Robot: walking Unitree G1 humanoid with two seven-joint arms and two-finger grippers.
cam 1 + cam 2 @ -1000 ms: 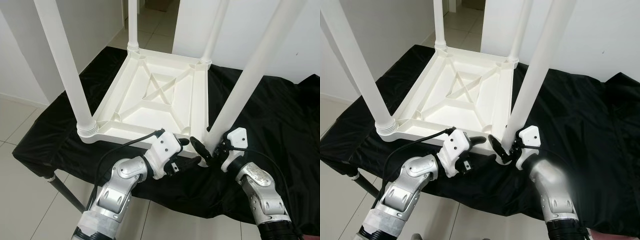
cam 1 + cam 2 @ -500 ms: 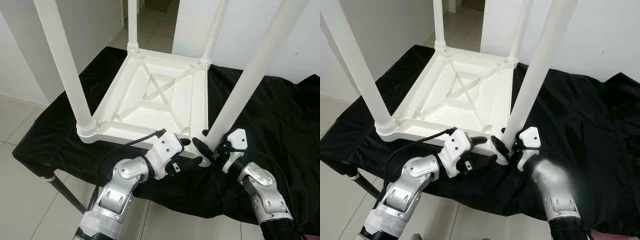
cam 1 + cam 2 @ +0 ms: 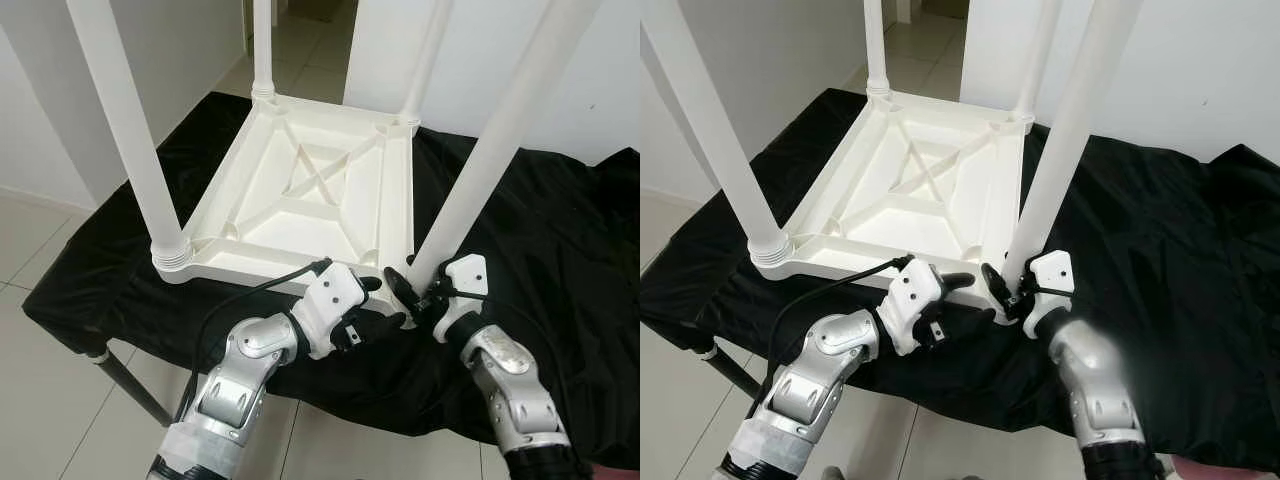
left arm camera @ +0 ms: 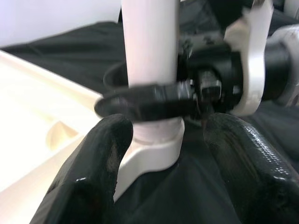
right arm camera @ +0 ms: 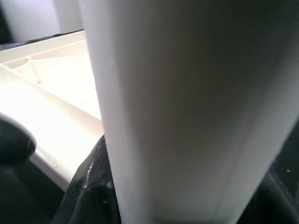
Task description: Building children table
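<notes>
A: What do the eye views show?
B: A white table top (image 3: 310, 195) lies upside down on a black cloth (image 3: 560, 230). Four legs stand up from its corners. The right gripper (image 3: 411, 296) has its fingers closed round the near right leg (image 3: 480, 170), low by the corner. The left gripper (image 3: 385, 300) waits open just beside it.

A: And the left wrist view?
B: Two black fingers (image 4: 93, 158) spread wide, holding nothing. The other gripper hugs the leg.

A: The right wrist view?
B: The leg, very close.

A: Nearly done?
B: I think so. Maybe tighten this leg, then flip it. No writing anywhere.
</notes>
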